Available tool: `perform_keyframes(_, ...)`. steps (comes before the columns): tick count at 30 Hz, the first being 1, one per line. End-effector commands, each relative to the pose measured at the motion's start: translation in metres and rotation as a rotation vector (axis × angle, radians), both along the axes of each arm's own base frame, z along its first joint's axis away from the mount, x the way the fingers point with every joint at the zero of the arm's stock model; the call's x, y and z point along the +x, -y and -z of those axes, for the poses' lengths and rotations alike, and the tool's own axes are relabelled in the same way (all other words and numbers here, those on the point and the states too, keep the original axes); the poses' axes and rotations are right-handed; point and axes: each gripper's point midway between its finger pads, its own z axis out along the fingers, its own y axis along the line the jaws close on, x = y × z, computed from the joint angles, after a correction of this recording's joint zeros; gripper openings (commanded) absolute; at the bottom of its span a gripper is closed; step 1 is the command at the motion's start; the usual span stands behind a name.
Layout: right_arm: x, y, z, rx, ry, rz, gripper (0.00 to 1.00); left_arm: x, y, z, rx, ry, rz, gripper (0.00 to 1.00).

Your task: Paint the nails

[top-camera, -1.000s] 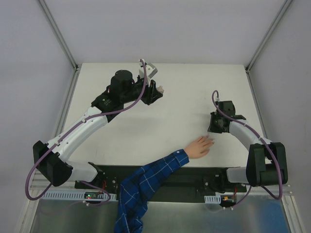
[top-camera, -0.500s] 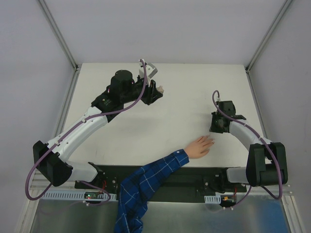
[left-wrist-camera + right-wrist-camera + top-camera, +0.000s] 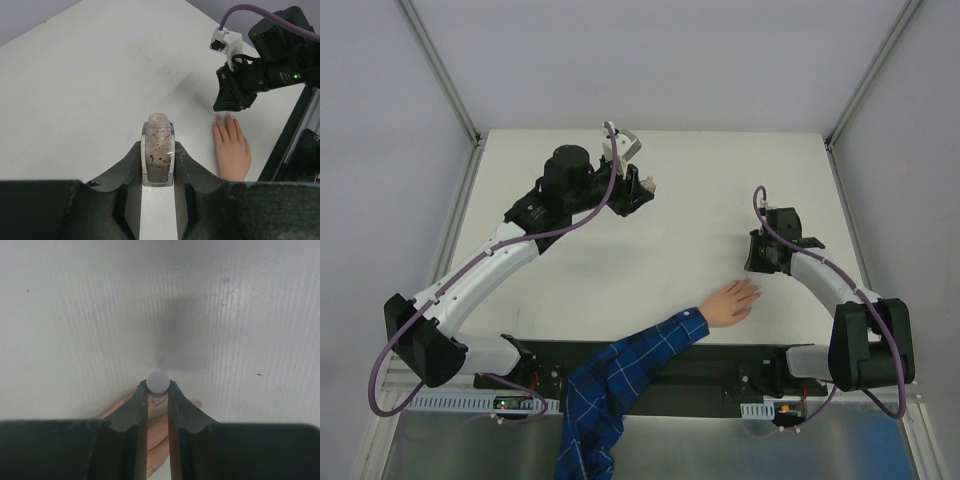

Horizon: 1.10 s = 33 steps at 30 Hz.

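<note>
Status: my left gripper [image 3: 158, 165] is pinching the polish bottle [image 3: 158, 145], a clear vial with red flecks, uncapped as far as the left wrist view shows. It is parked up at 11 o'clock on the table [image 3: 700, 190], well away from the hand [image 3: 728, 303].

My right gripper [image 3: 158, 390] is pressed onto the brush cap [image 3: 158, 382], a small pale round end that shows between the fingertips. I judge that to be the applicator; the bristles are not visible in any view.

The hand lies flat at about 5 o'clock of table centre, fingers pointing toward 1 o'clock, plaid sleeve [image 3: 620, 375] trailing off the near edge. In the right wrist view, pale fingers [image 3: 157, 427] sit directly under my right jaws. From the top camera the right gripper [image 3: 760, 258] is just beside the fingertips, at their 1 o'clock.

The nails [image 3: 226, 117] sit at the fingertips, same tone as the skin. I see no colour on any of them, but they are too small to say for certain.

My read on progress: bottle open, brush in hand and positioned over the fingers. Painting is either not started or just starting. All the nails still look left to do, plus recapping the bottle.
</note>
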Motion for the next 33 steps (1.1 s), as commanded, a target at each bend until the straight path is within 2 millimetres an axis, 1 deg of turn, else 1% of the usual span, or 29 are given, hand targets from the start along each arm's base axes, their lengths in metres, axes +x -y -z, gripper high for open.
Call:
perform_keyframes(1, -0.001, -0.010, -0.010, 0.043, 0.016, -0.017, 0.00, -0.005, -0.008, -0.022, -0.058, 0.036, -0.012, 0.00)
perform_keyframes(5, -0.002, -0.017, -0.011, 0.055, 0.015, -0.034, 0.01, -0.007, -0.009, -0.025, -0.061, 0.043, -0.016, 0.00)
perform_keyframes(11, -0.001, -0.017, -0.010, 0.052, 0.016, -0.035, 0.01, -0.008, -0.011, -0.024, -0.067, 0.034, -0.025, 0.00)
perform_keyframes(16, 0.004, -0.010, -0.007, 0.018, 0.014, -0.007, 0.00, -0.008, -0.012, -0.024, -0.070, 0.032, -0.029, 0.00)
perform_keyframes(22, 0.007, -0.006, -0.005, 0.000, 0.004, 0.014, 0.01, -0.009, -0.014, -0.028, -0.074, 0.043, -0.037, 0.00)
perform_keyframes(23, 0.008, 0.001, -0.004, -0.030, 0.010, 0.030, 0.00, -0.009, -0.014, -0.028, -0.073, 0.044, -0.036, 0.00)
perform_keyframes(24, 0.008, 0.002, -0.004, -0.033, 0.010, 0.037, 0.00, -0.010, -0.014, -0.028, -0.072, 0.043, -0.036, 0.00)
perform_keyframes(33, 0.014, 0.008, -0.005, -0.052, 0.013, 0.057, 0.00, -0.008, -0.014, -0.028, -0.069, 0.047, -0.038, 0.00)
